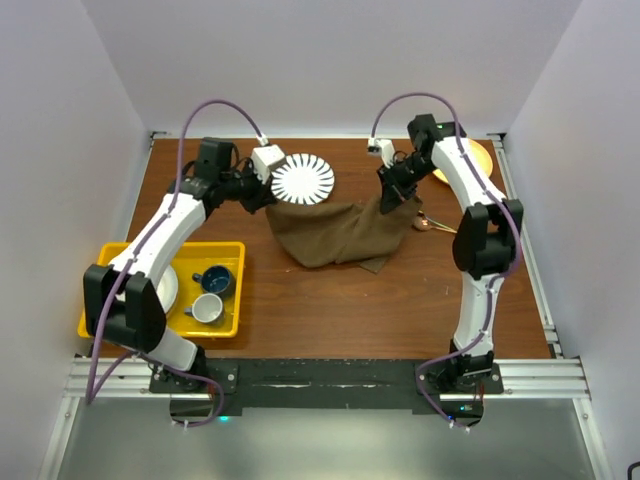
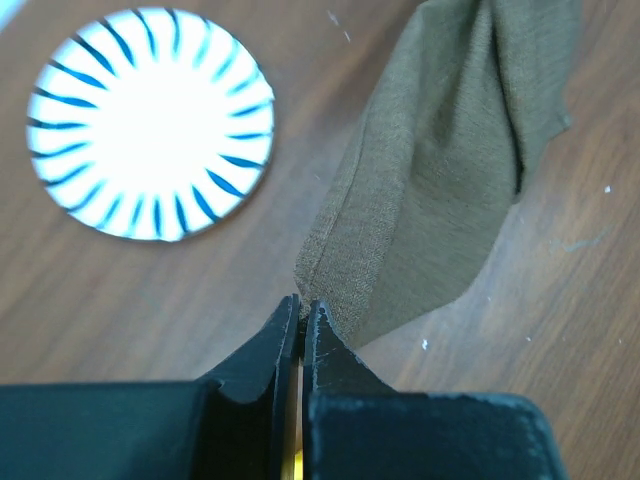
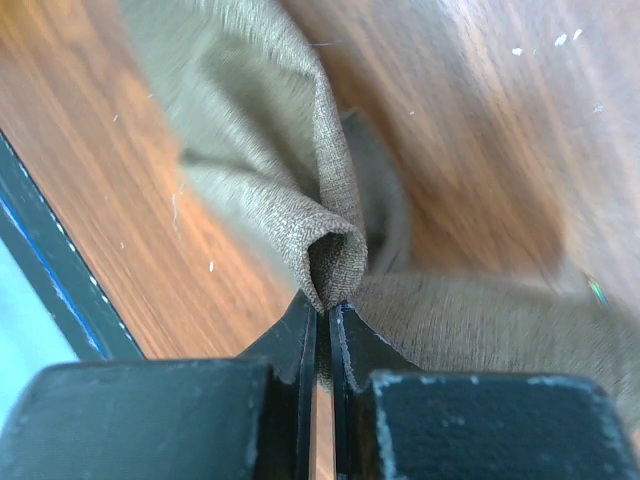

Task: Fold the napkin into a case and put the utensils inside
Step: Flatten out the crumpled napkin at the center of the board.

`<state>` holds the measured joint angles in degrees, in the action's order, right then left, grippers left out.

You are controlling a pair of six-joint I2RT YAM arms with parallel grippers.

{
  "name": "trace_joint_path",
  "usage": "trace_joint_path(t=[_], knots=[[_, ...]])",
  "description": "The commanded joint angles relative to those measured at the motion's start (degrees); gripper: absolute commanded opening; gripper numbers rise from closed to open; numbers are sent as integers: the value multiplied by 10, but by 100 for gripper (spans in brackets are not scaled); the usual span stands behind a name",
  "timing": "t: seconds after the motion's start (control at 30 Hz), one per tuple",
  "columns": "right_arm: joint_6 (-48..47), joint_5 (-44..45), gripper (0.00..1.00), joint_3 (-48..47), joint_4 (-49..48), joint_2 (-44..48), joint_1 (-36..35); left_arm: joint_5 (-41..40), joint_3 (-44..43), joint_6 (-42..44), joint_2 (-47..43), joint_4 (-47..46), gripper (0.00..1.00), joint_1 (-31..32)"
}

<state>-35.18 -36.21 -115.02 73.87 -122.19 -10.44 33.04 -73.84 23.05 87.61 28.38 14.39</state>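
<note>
Olive-brown napkin (image 1: 335, 235) hangs between outstretched arms | left gripper (image 2: 302, 310) pinches one corner | right gripper (image 3: 325, 315) pinches opposite fold

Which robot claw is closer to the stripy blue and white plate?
The left one. The left claw pinches a corner of the napkin right beside the striped plate. The right claw pinches the napkin's other end, across the cloth from the plate.

The napkin's (image 1: 335, 232) pinched corners lie hidden between fingers (image 2: 345, 365).
</note>
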Motion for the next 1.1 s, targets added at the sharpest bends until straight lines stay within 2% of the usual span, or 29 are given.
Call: trace_joint_path(t=[0.0, 0.13, 0.17, 0.2, 0.27, 0.3, 0.37, 0.53, 0.57, 0.6, 0.67, 0.77, 0.93, 1.07], knots=[[-80, 3, 0, 57, 98, 134, -5, 53, -32, 25, -58, 32, 0, -11], [-169, 78, 0, 259, 99, 206, -43, 81, 0, 69, -81, 81, 0, -11], [-200, 118, 4, 290, 99, 217, -54, 90, 19, 85, -83, 111, 0, -10], [-211, 133, 21, 318, 98, 226, -63, 99, 30, 111, -88, 123, 0, -9], [-227, 160, 77, 371, 89, 246, -72, 99, 69, 129, -93, 141, 0, -2], [-229, 161, 92, 378, 89, 252, -71, 96, 84, 150, -101, 147, 0, 0], [-232, 148, 98, 363, 98, 259, -57, 85, 126, 168, -110, 149, 0, 5], [-182, 81, 96, 278, 101, 240, 9, 44, 199, 218, -140, 140, 0, 12], [-162, 82, 94, 271, 102, 226, 16, 40, 204, 220, -144, 132, 0, 13], [-148, 86, 87, 268, 92, 218, 23, 34, 208, 224, -148, 130, 0, 13], [-112, 121, 83, 276, 74, 206, 37, 33, 214, 227, -148, 127, 0, 16], [-82, 171, 83, 301, 10, 192, 53, 37, 217, 226, -148, 123, 0, 19], [-29, 142, 94, 246, 18, 119, 99, 35, 223, 221, -151, 112, 0, 21], [11, 156, 95, 226, -14, 86, 100, 33, 229, 206, -151, 92, 0, 22]])
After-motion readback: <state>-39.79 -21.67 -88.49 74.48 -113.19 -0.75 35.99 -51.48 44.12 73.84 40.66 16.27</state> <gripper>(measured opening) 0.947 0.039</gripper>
